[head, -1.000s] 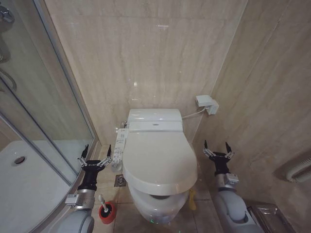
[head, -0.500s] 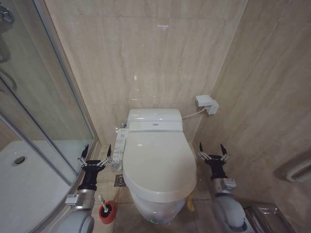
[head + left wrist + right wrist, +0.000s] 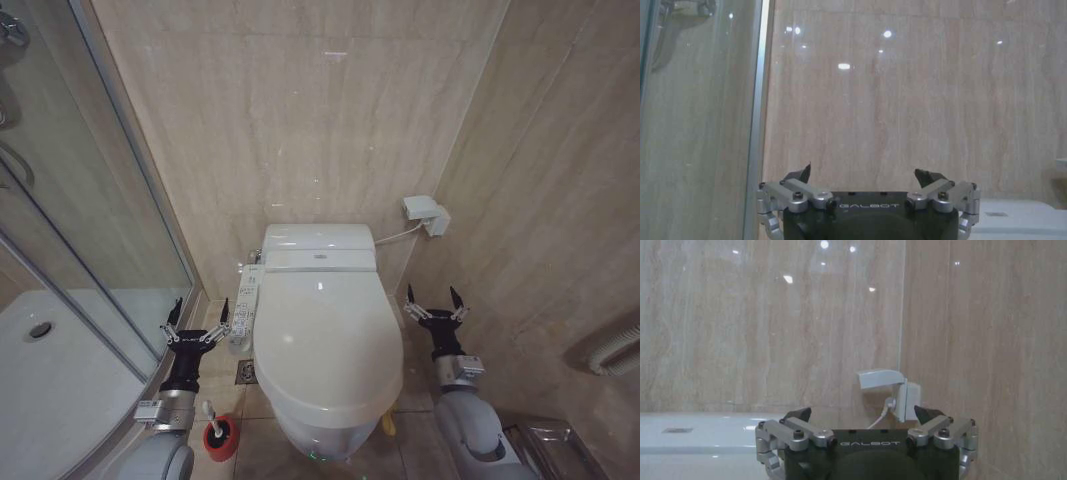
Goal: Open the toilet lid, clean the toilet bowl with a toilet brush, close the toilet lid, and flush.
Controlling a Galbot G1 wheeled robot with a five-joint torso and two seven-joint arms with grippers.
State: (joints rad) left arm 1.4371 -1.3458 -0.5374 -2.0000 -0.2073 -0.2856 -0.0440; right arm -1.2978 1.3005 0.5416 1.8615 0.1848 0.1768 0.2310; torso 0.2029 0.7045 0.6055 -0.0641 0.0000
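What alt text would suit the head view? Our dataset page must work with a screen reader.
A white toilet with its toilet lid closed stands against a beige tiled wall, with the left gripper and right gripper open on either side. A toilet brush sits in a red holder on the floor beside the glass shower enclosure.

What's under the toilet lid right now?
The glossy white oval toilet lid is shut flat, so seat and bowl interior are hidden. Below its front edge shows the white ceramic toilet bowl outer wall, with a yellow strap hanging beside it.
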